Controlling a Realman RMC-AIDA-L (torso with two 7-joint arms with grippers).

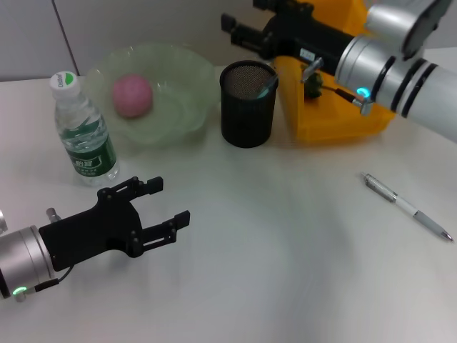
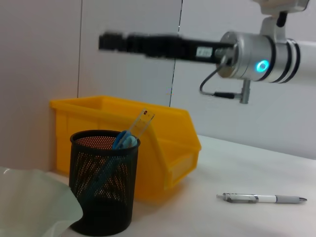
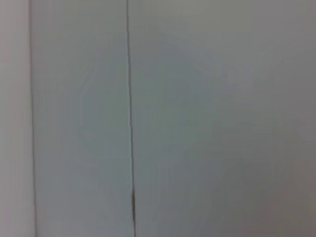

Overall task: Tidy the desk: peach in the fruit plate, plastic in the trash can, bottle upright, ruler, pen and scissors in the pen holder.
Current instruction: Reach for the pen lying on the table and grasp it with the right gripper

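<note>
The pink peach (image 1: 132, 95) lies in the pale green fruit plate (image 1: 187, 107). Left of the plate, the bottle (image 1: 82, 132) stands upright. The black mesh pen holder (image 1: 248, 103) (image 2: 103, 187) holds a clear ruler (image 2: 141, 122) and blue scissors handles (image 2: 124, 140). On the table at the right lies the pen (image 1: 407, 206) (image 2: 261, 198). My right gripper (image 1: 230, 28) (image 2: 112, 42) hovers open and empty just behind and above the pen holder. My left gripper (image 1: 168, 204) is open low at the front left. The green plastic lies in the yellow bin.
A yellow bin (image 1: 343, 114) (image 2: 168, 143) stands right of the pen holder, under my right arm. The right wrist view shows only a grey wall. White table surface stretches between my left gripper and the pen.
</note>
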